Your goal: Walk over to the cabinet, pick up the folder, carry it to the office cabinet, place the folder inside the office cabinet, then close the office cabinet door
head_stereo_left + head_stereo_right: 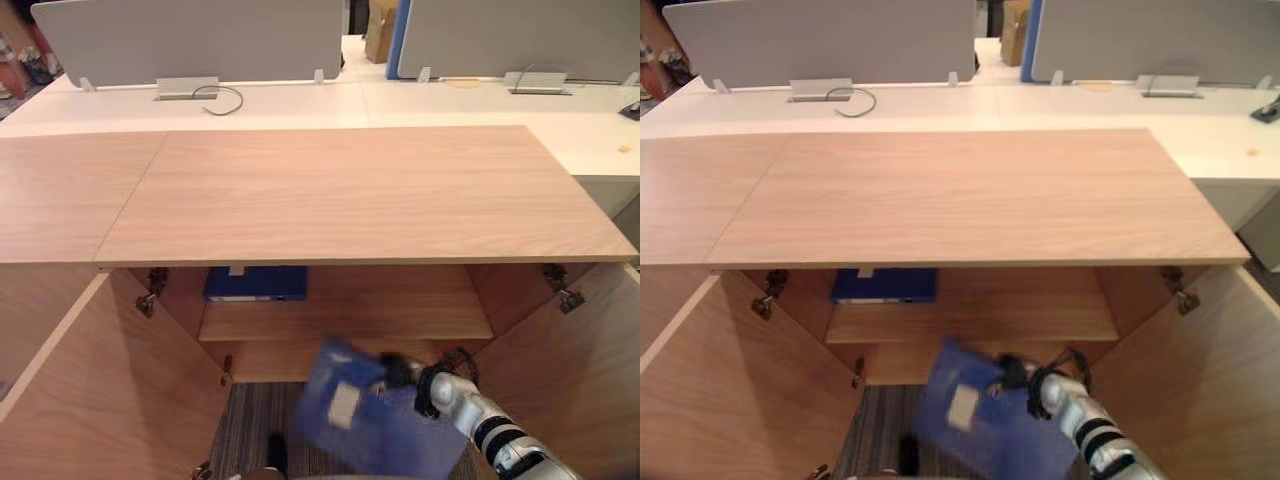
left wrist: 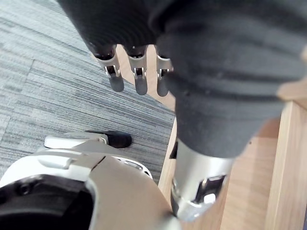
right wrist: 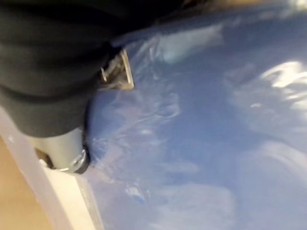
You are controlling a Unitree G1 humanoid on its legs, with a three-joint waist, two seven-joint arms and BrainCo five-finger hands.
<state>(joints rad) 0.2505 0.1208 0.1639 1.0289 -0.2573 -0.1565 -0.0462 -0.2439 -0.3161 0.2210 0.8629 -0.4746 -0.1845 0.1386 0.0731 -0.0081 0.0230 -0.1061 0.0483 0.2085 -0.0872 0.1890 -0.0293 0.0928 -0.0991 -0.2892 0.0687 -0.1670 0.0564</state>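
Observation:
A blue folder (image 1: pixel 365 415) with a pale label hangs tilted in front of the open office cabinet (image 1: pixel 340 190), below its inner shelf (image 1: pixel 400 320). My right hand (image 1: pixel 405 375) is shut on the folder's right side; in the right wrist view the blue cover (image 3: pixel 201 120) lies against the hand. A second blue folder (image 1: pixel 256 283) lies flat on the shelf at the back left. My left hand (image 2: pixel 137 76) hangs over the grey carpet with straight fingers and holds nothing.
Both cabinet doors stand wide open: the left door (image 1: pixel 90 390) and the right door (image 1: pixel 580 370). Behind the cabinet are white desks (image 1: pixel 300 100) with grey partition screens (image 1: pixel 190 40). Striped grey carpet (image 1: pixel 255 420) lies before the opening.

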